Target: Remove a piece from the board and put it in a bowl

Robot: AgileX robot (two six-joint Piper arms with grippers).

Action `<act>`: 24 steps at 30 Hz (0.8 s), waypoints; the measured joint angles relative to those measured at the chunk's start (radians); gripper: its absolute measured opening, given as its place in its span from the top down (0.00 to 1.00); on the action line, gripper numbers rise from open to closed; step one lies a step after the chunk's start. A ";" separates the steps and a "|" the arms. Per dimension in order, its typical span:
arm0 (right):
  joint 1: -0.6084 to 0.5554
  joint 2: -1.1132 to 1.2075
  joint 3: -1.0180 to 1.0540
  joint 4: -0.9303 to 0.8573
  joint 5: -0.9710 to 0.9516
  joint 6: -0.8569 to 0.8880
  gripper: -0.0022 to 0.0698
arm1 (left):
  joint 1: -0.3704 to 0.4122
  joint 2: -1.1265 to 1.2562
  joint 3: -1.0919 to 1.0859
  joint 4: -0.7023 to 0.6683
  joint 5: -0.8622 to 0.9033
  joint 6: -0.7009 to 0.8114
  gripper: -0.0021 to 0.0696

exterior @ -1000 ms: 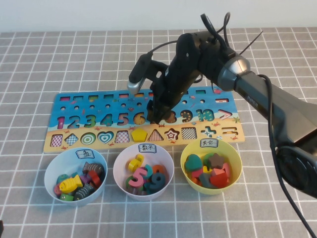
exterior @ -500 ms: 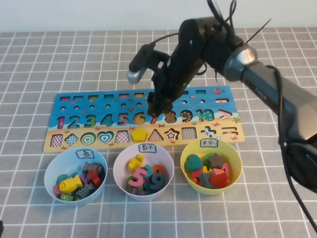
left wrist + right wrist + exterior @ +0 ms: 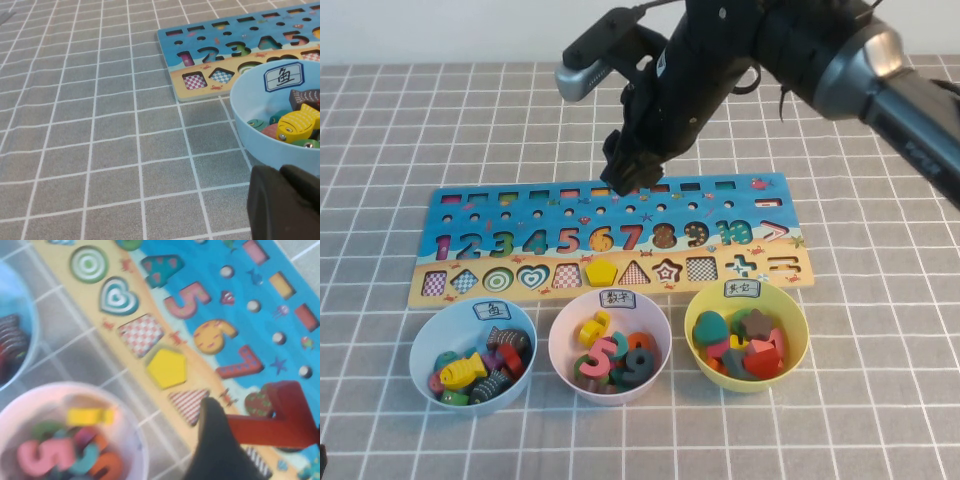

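We are looking down at a table (image 3: 410, 120) covered with a grey cloth with white squares, and a pale wall is running along the far edge. The long board (image 3: 760, 215) is lying flat in the middle. In front of it, three bowls are sitting in a row: a light blue bowl (image 3: 420, 345) at 7 o'clock with fish inside, the pink bowl (image 3: 560, 340) at 6 o'clock with numbers inside, and a yellow bowl (image 3: 795, 325) at 5 o'clock with shapes inside. A yellow pentagon (image 3: 601, 271) is sitting in the board's sandy strip.

Our right hand (image 3: 632, 172) is hanging in the air over the top edge of the board, at 12 o'clock from the pink bowl. It is pinching the red 7 (image 3: 280, 415), which is up off the board. The big dark arm is hiding part of the table behind it.

Our left hand (image 3: 285, 205) is waiting low just beside the blue bowl; it is closed.
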 joint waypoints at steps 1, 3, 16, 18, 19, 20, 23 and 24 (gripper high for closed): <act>0.007 -0.026 0.029 -0.004 0.000 0.002 0.47 | 0.000 0.000 0.000 0.000 0.000 0.000 0.97; 0.022 -0.081 0.096 -0.008 0.000 0.007 0.47 | 0.000 0.000 0.000 0.000 0.000 0.000 0.97; 0.122 -0.531 0.841 0.021 -0.401 0.084 0.48 | 0.000 0.000 0.000 0.000 0.000 0.000 0.97; 0.146 -0.578 0.945 0.073 -0.496 0.088 0.48 | 0.000 0.000 0.000 0.000 0.000 0.000 0.97; 0.159 -0.597 0.996 0.109 -0.547 0.088 0.48 | 0.000 0.000 0.000 0.000 0.000 0.000 0.97; 0.171 -0.611 1.038 0.148 -0.591 0.088 0.48 | 0.000 0.000 0.000 0.000 0.000 0.000 0.97; 0.200 -0.618 1.106 0.256 -0.669 0.088 0.48 | 0.000 0.000 0.000 0.000 0.000 0.000 0.97; 0.209 -0.616 1.114 0.279 -0.678 0.090 0.48 | 0.000 0.000 0.000 0.000 0.000 0.000 0.97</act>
